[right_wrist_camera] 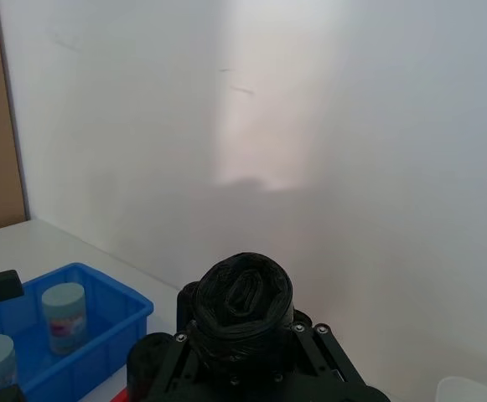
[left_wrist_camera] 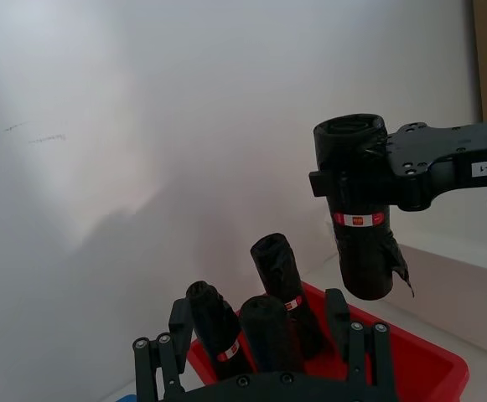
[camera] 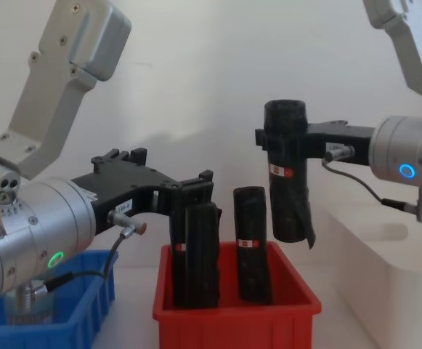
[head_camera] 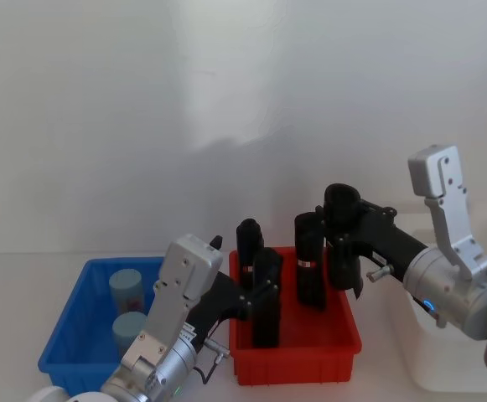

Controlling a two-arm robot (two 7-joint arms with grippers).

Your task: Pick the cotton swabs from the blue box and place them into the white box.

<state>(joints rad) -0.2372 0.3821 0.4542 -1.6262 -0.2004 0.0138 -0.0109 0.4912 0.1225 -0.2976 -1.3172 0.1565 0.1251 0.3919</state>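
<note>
Left of the red plastic bin [head_camera: 293,356], the small blue open-top plastic bin [head_camera: 69,328] holds two clear cotton swab jars with pale blue caps [head_camera: 126,291], both untouched. The left gripper [camera: 195,187] hangs over the red bin's left part with its fingers spread beside a standing black roll [camera: 194,251], probably lining up a grasp. The right gripper [camera: 283,149] clamps another black roll [camera: 290,211], lifted clear of the red bin's right side, seemingly bound for the large white plastic tub [camera: 385,254] right of the red bin.
</note>
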